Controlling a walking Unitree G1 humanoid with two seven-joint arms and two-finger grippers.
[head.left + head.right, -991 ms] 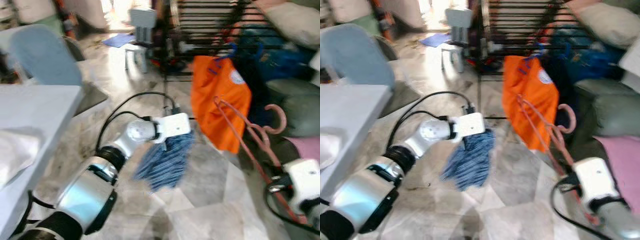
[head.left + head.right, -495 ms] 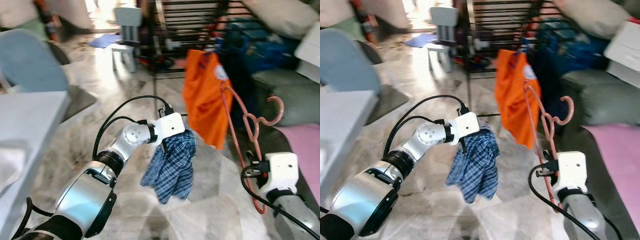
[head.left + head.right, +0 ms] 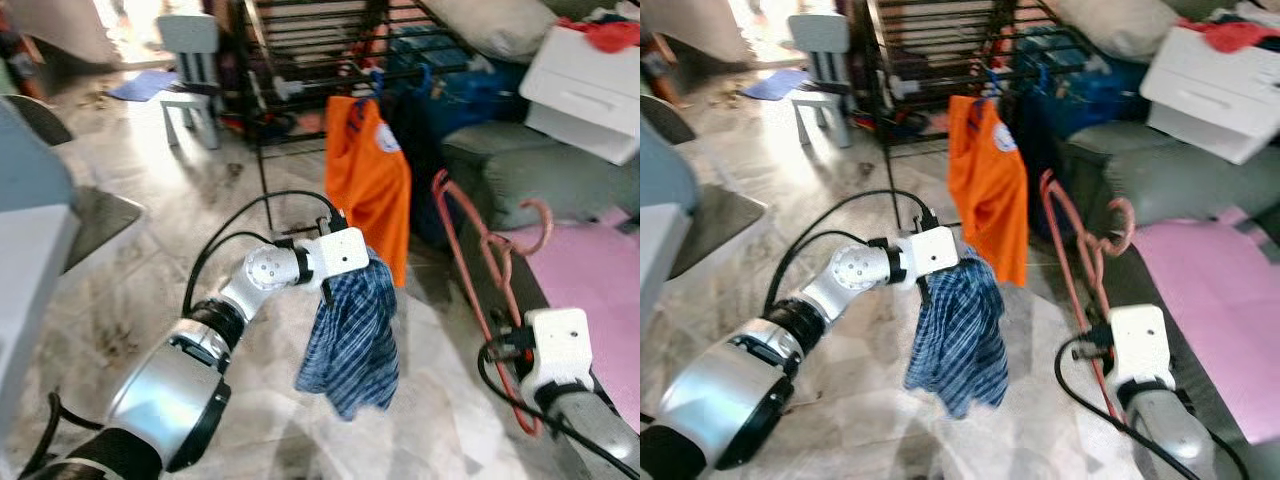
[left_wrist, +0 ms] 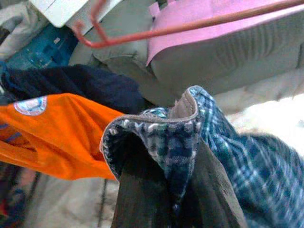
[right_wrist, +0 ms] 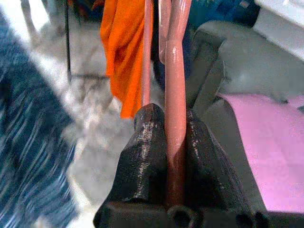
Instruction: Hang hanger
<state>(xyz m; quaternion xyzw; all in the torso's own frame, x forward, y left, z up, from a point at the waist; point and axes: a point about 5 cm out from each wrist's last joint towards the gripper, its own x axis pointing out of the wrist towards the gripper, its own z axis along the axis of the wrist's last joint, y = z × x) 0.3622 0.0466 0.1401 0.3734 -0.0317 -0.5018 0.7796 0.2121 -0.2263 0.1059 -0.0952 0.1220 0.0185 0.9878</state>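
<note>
A salmon-red wire hanger (image 5: 175, 118) stands upright in front of me, its hook (image 3: 540, 212) pointing toward the grey sofa. My right gripper (image 5: 168, 114) is shut on the hanger's sloping shoulder, low on the right. My left gripper (image 3: 335, 290) reaches out at the centre and is shut on a blue plaid cloth (image 3: 350, 340), which hangs straight down above the floor. Just behind the cloth, an orange shirt (image 3: 365, 180) hangs from the black drying rack (image 3: 300, 60). The hanger stands to the right of that shirt, apart from the rack.
Dark blue clothes (image 3: 430, 130) hang on the rack beside the orange shirt. A grey sofa (image 3: 520, 170) with a pink cover (image 3: 600, 290) and a white box (image 3: 585, 75) fills the right. A small pale chair (image 3: 190, 50) stands far left; a table edge (image 3: 30, 260) is at my left.
The whole view has swung to the right, bringing the rack and sofa nearer. The plaid cloth now hangs straighter from my left gripper. The hanger stays in my right gripper.
</note>
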